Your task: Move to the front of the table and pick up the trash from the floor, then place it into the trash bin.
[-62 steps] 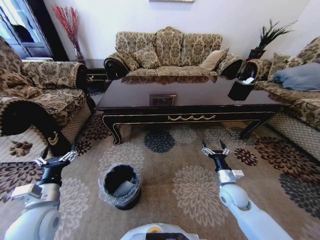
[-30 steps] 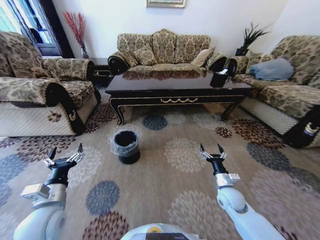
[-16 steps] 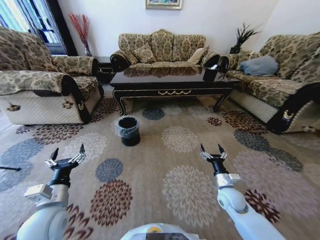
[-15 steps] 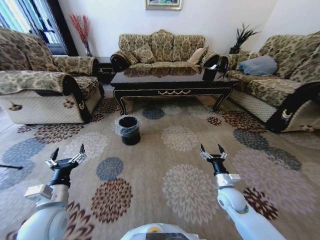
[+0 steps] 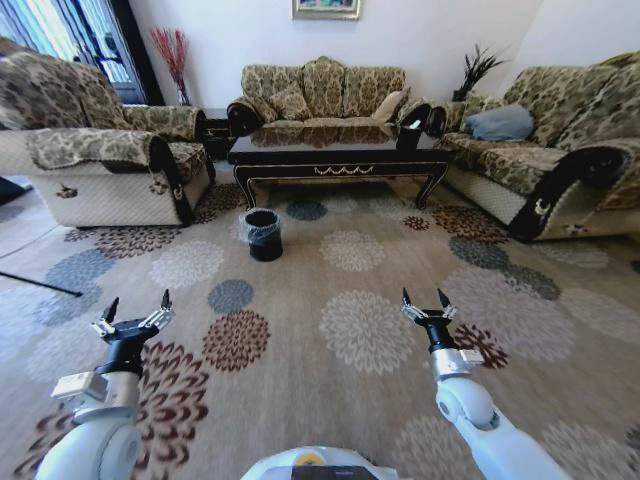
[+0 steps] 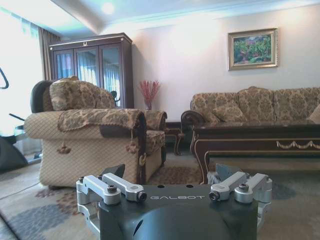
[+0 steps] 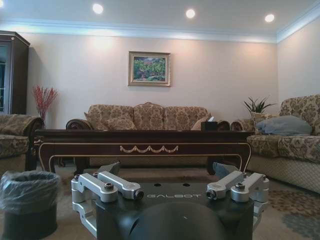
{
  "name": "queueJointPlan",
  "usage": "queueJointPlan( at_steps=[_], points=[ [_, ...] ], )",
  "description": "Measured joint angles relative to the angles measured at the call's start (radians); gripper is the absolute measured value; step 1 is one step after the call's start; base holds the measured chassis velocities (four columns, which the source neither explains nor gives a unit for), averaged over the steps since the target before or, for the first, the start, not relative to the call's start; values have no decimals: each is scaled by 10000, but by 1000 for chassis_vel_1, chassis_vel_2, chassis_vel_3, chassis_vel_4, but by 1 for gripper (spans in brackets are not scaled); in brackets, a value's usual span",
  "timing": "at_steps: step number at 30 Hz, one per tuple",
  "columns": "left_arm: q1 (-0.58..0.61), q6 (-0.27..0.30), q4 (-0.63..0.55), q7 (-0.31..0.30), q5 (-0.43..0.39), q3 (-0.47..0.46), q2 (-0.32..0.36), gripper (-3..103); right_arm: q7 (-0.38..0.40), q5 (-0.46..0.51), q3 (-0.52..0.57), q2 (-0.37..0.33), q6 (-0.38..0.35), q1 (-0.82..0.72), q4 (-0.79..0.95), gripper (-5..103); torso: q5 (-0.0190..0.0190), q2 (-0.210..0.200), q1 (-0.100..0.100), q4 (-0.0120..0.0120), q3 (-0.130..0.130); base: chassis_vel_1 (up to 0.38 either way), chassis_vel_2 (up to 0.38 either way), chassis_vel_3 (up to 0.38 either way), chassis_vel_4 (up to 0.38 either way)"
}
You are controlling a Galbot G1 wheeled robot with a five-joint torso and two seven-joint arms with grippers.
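- Long low table [image 5: 338, 150] of dark glossy wood, curved legs, gold ornamental trim along apron: far end of room, well apart from both hands, square to head view.
- Small round black trash bin [image 5: 264, 234] with clear shiny plastic liner at rim: upright on carpet, just in front of table's left end, near left front leg. Also seen in right wrist view [image 7: 27, 202], liner crinkled over rim.
- Beige carpet floor [image 5: 350, 330] with large round flower medallions in dark brown, navy and cream: broad stretch between hands and table.
- Trash: too small to pick out on the carpet at this range; cannot tell whether anything lies inside the bin.
- Left hand [image 5: 133, 315]: low at left of head view, held above carpet, fingers spread apart, nothing between them. Same in left wrist view [image 6: 172, 192], fingers splayed wide, pointing toward table and armchair.
- Right hand [image 5: 425, 305]: low at right of head view, above carpet, fingers parted, gripping nothing. Same in right wrist view [image 7: 169, 187], facing table head-on.
- Patterned gold-brown sofa [image 5: 322, 92] behind table against back wall; matching armchair [image 5: 105, 165] at left, matching sofa [image 5: 545, 150] with grey-blue cushion at right.
- Small black angular box [image 5: 407, 136] with white tissue on table's right end.
- Framed painting [image 7: 149, 68] on wall above sofa; red dried stems [image 5: 173, 55] in left corner; green potted plant [image 5: 472, 72] in right corner.
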Motion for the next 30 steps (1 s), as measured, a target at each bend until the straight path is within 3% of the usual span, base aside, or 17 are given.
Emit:
queueJointPlan(
  at_steps=[3,6,9,30],
  points=[
    [1,-12,-3,0,63,60,-30,100,1,1,0,2,69,29,-36,100,15,1,-1,-3,-2,358,-342,-351,330],
    [-2,-17,14,-1,112,112,-54,100,-8,3,-6,-5,118,49,-76,100,-6,1,-3,-5,-3,281,-303,-264,314],
    [-29,-20,48,-3,152,151,-74,100,-57,8,-29,-16,157,99,-120,100,15,3,-7,-6,-8,128,-191,-200,194],
    [-110,-64,221,-1,313,313,19,100,-269,154,-198,-32,204,366,-381,100,5,-2,0,-1,-1,-21,16,30,-4]
  ],
)
